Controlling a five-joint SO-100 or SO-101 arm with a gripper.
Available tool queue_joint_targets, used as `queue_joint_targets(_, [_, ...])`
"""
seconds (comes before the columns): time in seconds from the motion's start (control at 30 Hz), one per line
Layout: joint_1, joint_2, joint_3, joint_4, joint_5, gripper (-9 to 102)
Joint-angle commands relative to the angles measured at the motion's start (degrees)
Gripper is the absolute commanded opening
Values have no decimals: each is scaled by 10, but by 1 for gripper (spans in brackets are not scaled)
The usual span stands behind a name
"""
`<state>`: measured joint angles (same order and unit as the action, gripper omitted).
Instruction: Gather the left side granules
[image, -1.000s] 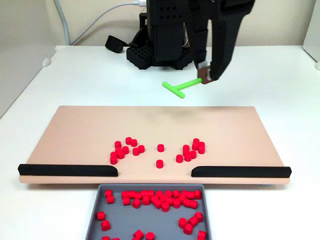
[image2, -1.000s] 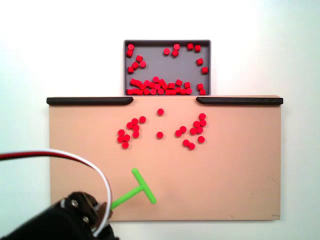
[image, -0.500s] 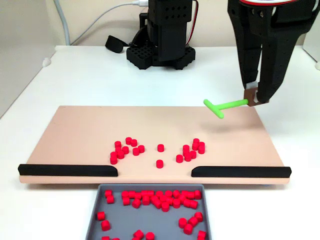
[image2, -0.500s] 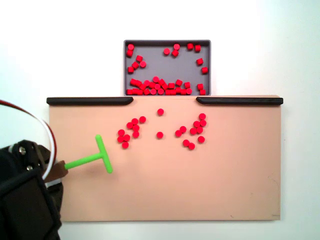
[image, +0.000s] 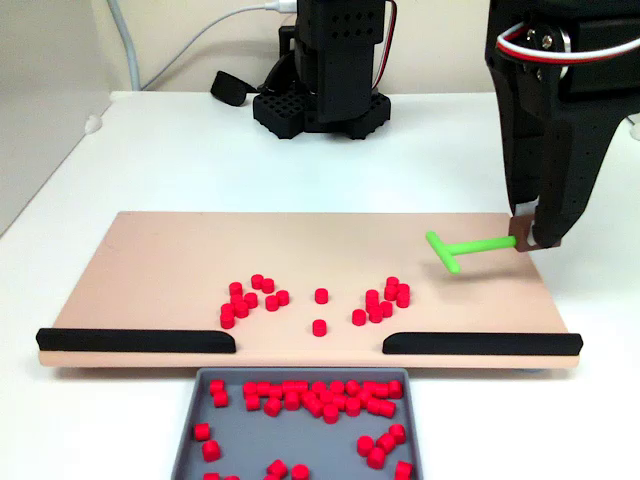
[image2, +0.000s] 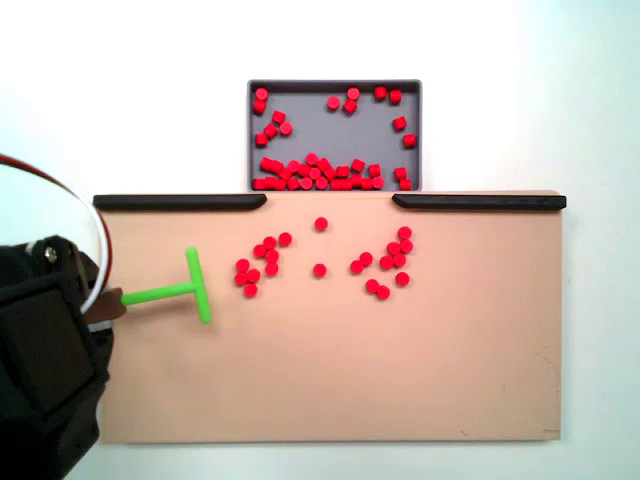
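The granules, a cluster of small red cylinders (image2: 262, 262), lie on the tan board left of centre in a fixed view from above; in a fixed view from the front the same cluster (image: 385, 300) lies right of centre. My gripper (image: 527, 240) (image2: 108, 305) is shut on the handle end of a green T-shaped stick (image: 470, 245) (image2: 160, 294). The stick's crossbar (image2: 198, 285) hangs a short way to the left of the cluster, apart from it.
A second red cluster (image2: 388, 262) and two single pellets (image2: 321, 224) (image2: 319, 269) also lie on the board (image2: 450, 380). Two black rails (image2: 180, 201) (image2: 478, 201) leave a gap above a grey tray (image2: 320, 130) holding several pellets. The arm's base (image: 320, 100) stands behind.
My gripper carried the green stick from the board's far edge to the side beside the granule cluster, lowering it. No pellets have moved.
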<state>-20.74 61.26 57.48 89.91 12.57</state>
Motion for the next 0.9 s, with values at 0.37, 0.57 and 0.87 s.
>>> queue_joint_targets(0.37, [11,-28,-21,-22,30,0])
queue_joint_targets(0.57, [15,-33,-13,-32,45,0])
queue_joint_targets(0.87, [18,-49,-12,-33,65,0])
